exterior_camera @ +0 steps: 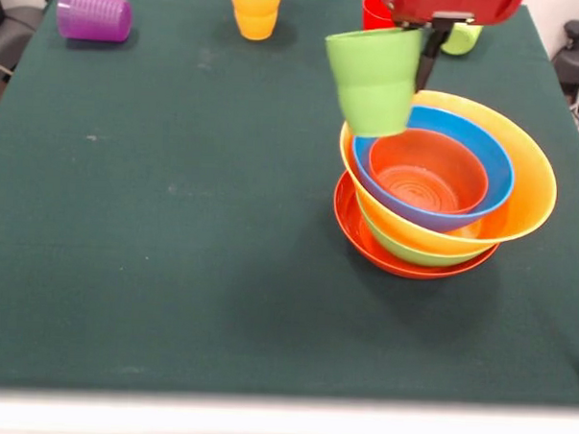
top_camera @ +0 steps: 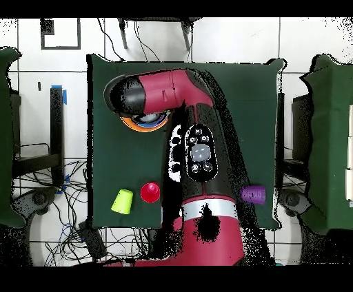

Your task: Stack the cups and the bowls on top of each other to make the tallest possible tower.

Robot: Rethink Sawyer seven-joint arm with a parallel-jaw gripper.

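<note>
My gripper (exterior_camera: 420, 45) comes in from the top edge, shut on the rim of a light green cup (exterior_camera: 374, 78). The cup hangs slightly tilted, just above the far left rim of the tower. The tower is nested bowls: wide red-orange (exterior_camera: 360, 241) at the bottom, then green (exterior_camera: 403, 249), large orange-yellow (exterior_camera: 523, 189), blue (exterior_camera: 500, 178) and small orange (exterior_camera: 431, 170) innermost. A purple cup (exterior_camera: 94, 12) lies on its side far left. A yellow cup (exterior_camera: 254, 9), a red cup (exterior_camera: 375, 11) and a second light green cup (exterior_camera: 463, 37) are at the far edge.
In the overhead view the arm (top_camera: 196, 144) covers most of the bowls (top_camera: 145, 124) and the gripper. The light green cup (top_camera: 123, 200), red cup (top_camera: 150, 192) and purple cup (top_camera: 253, 195) sit near the robot's base. A dark green cloth (exterior_camera: 174, 222) covers the table.
</note>
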